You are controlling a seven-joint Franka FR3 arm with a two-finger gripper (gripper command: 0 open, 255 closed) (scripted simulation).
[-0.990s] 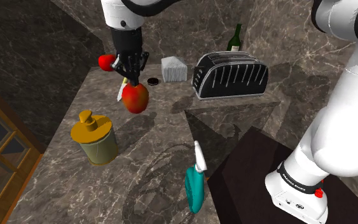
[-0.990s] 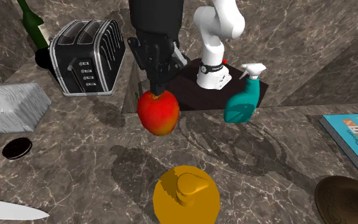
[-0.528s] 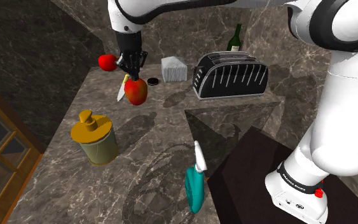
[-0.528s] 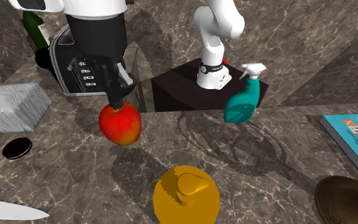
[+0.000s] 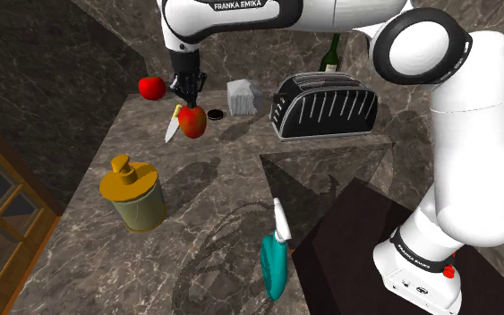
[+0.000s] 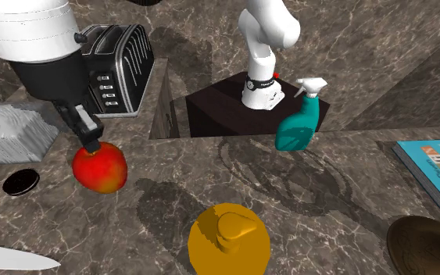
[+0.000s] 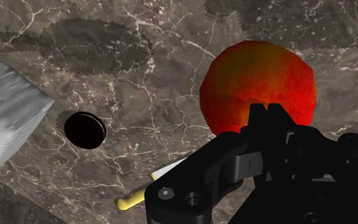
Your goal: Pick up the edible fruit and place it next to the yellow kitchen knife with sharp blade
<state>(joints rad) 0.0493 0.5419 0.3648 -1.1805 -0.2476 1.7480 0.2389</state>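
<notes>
**Ops:** Status, shoulder view?

**Me:** Pick is done. My gripper [image 5: 185, 101] is clenched on the top of the round red-orange fruit [image 5: 193, 123] at the far end of the dark veined marble counter [image 5: 223, 206]. The knife with a white blade and yellow handle [image 5: 170, 131] lies just beside the fruit, on that view's left. A small red round thing [image 5: 151, 87] sits further back, apart from both.

**Ops:** Second exterior?

**Me:** The fruit [image 6: 99, 167] hangs under my fingertips, near the flat black disc [image 6: 20, 183] and the grey ridged block [image 6: 11, 131]. The knife blade [image 6: 11, 258] is at that view's lower left, apart from the fruit. I can't tell whether the fruit touches the counter.

**Ops:** Wrist?

**Me:** The jaws are closed on the fruit [image 7: 257, 79], which fills the space just past them. The knife's yellow handle [image 7: 135, 199] shows close beside my hand, with the black disc [image 7: 85, 130] beyond it.

**Ops:** Remaining?

**Me:** My read is that carry is nearly finished. What's left is to set the fruit down by the knife, let go and back off.
</notes>
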